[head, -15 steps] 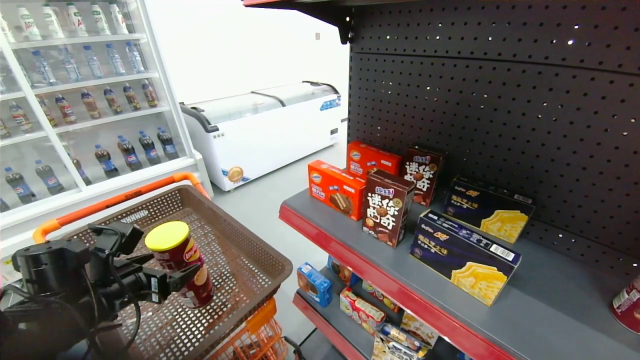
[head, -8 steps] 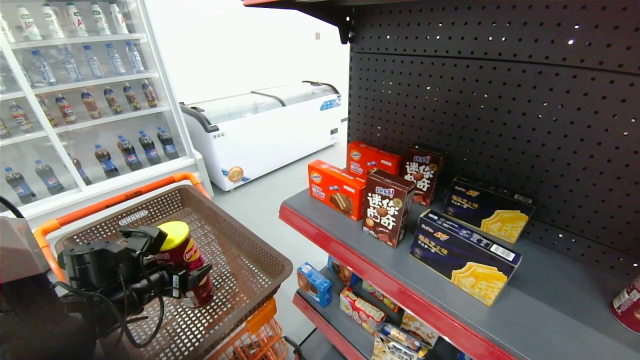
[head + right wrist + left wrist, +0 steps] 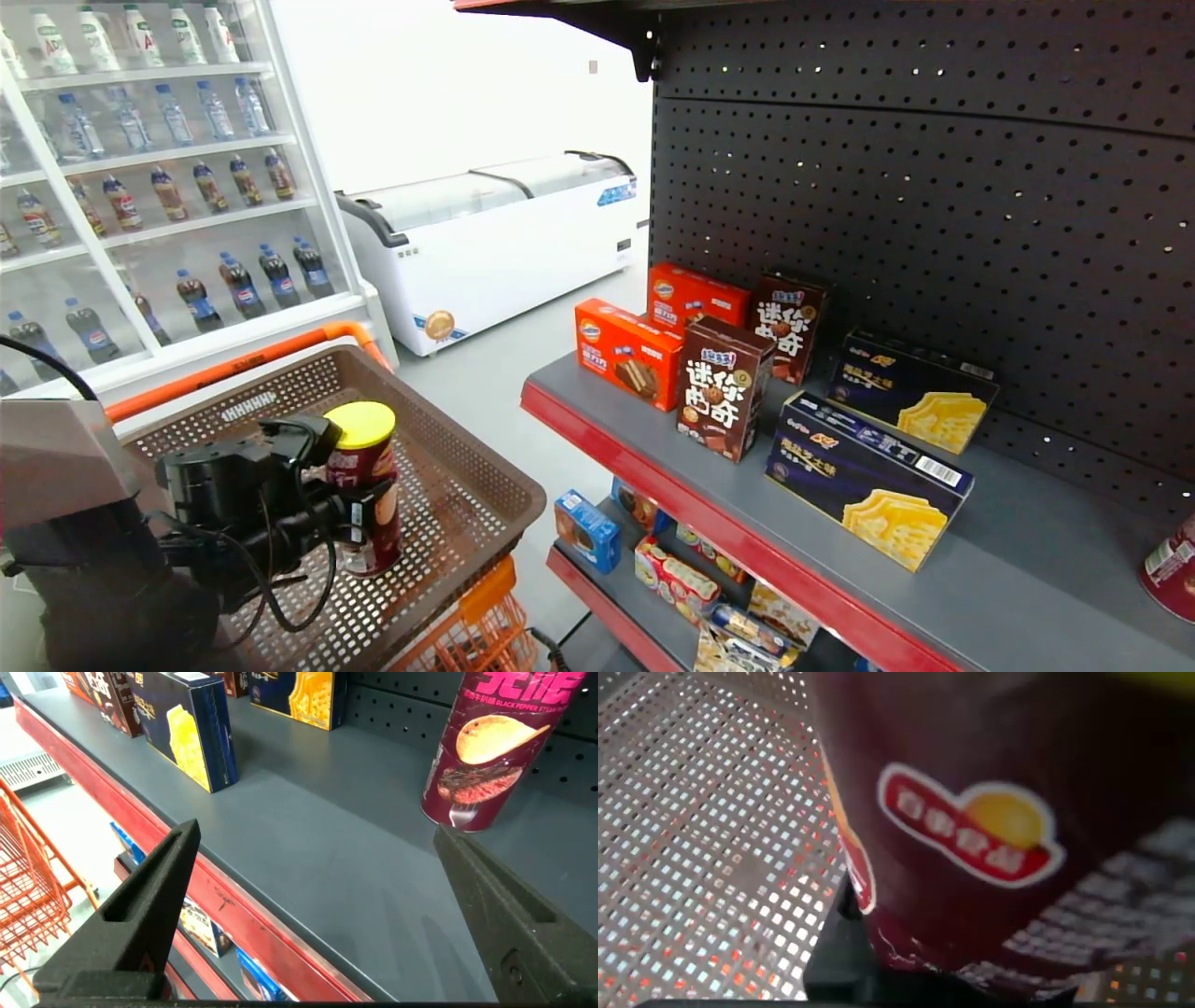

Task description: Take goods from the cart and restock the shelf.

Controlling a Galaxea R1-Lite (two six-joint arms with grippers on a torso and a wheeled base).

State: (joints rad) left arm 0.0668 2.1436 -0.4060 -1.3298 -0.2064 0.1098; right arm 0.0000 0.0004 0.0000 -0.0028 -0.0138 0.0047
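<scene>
Brown perforated plastic makes up the cart basket [image 3: 448, 467], with an orange handle [image 3: 233, 366] running along its far rim. The chip can [image 3: 366, 485], dark red with a yellow lid, stands upright inside it. The left gripper [image 3: 362, 511] sits at the near side of the can, and its dark fingers [image 3: 381, 493] pinch the can at about mid-height, one on each flank. From the left wrist the can's label presses right up against the camera, with the basket's mesh floor behind it.

Over at the shelf [image 3: 644, 420], the right gripper [image 3: 316, 831] hangs above the grey deck, its two black fingers spread wide with nothing between them. Just beyond it a second can [image 3: 481, 756] stands upright near the black pegboard [image 3: 934, 187]. Further along the same deck, toward the robot's left, stand dark blue boxes [image 3: 868, 481], then brown boxes [image 3: 724, 387], then orange boxes [image 3: 627, 353] at the end.
</scene>
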